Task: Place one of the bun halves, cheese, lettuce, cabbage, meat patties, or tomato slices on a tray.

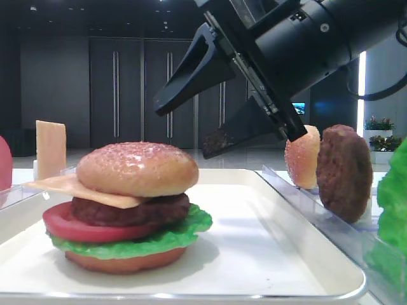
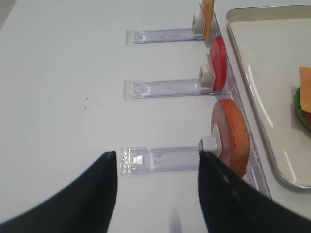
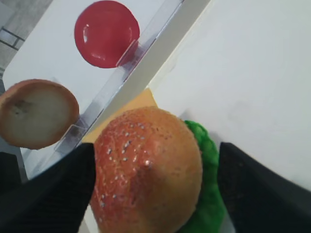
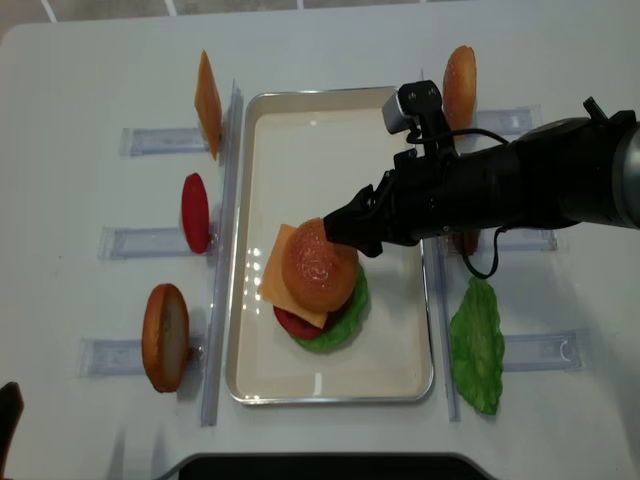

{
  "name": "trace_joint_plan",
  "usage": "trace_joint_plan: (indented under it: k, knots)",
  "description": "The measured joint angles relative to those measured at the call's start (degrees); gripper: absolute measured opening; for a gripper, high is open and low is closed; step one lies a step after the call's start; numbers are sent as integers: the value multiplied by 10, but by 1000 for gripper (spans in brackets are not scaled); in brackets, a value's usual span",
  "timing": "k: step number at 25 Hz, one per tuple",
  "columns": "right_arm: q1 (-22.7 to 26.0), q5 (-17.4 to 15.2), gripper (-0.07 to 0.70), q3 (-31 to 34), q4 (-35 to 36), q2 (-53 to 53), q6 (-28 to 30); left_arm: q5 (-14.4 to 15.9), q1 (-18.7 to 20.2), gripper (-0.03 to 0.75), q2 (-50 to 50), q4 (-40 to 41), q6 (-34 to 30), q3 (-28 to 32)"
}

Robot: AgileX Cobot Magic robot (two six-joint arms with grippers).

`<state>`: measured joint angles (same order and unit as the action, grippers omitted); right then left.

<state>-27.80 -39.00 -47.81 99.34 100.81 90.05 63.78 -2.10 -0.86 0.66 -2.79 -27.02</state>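
Your work surface is a plain white table (image 4: 90,60), seen from above, with a white tray (image 4: 400,370) set at its centre. On the tray stands the assembled burger: bun base, lettuce (image 1: 184,232), tomato slice (image 1: 70,223), meat patty (image 1: 149,210), cheese (image 1: 70,185), and on top the seeded bun top (image 1: 137,168). Your right gripper (image 1: 181,127) hangs just above and behind the bun top with its jaws spread wide; the wrist view shows one black finger on each side of the bun with a gap at each, so nothing is grasped. Clear plastic holders (image 2: 163,88) line both long sides of the tray, propping spare pieces upright: a cheese slice (image 4: 208,100), a tomato slice (image 4: 195,213) and a bun half (image 4: 165,337) on the left, another bun half (image 4: 459,85) and a lettuce leaf (image 4: 478,345) on the right. Your left gripper (image 2: 158,160) is released, over bare table beside the left holders. Behind the table the low view shows a dim room with dark panelled doors (image 1: 140,89).
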Motion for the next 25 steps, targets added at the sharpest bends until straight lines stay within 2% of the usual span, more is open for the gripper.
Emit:
trace_joint_plan:
  k: [3, 5, 8, 10, 14, 17, 21, 25]
  knots:
    - [0, 23, 501, 0, -47, -22, -4, 0, 0, 408, 0, 0, 0, 0]
    - [0, 43, 501, 0, -101, -50, -29, 0, 0, 408, 0, 0, 0, 0]
    - [6, 60, 501, 0, -229, -101, -124, 0, 0, 408, 0, 0, 0, 0]
    - [21, 60, 496, 0, -332, -137, -231, 0, 0, 408, 0, 0, 0, 0]
    - [76, 29, 479, 0, -562, -209, -454, 0, 0, 408, 0, 0, 0, 0]
    - [132, -10, 466, 0, -704, -264, -581, 0, 0, 408, 0, 0, 0, 0]
    - [216, -77, 461, 0, -828, -346, -677, 0, 0, 408, 0, 0, 0, 0]
    - [280, -132, 457, 0, -899, -433, -730, 0, 0, 408, 0, 0, 0, 0]
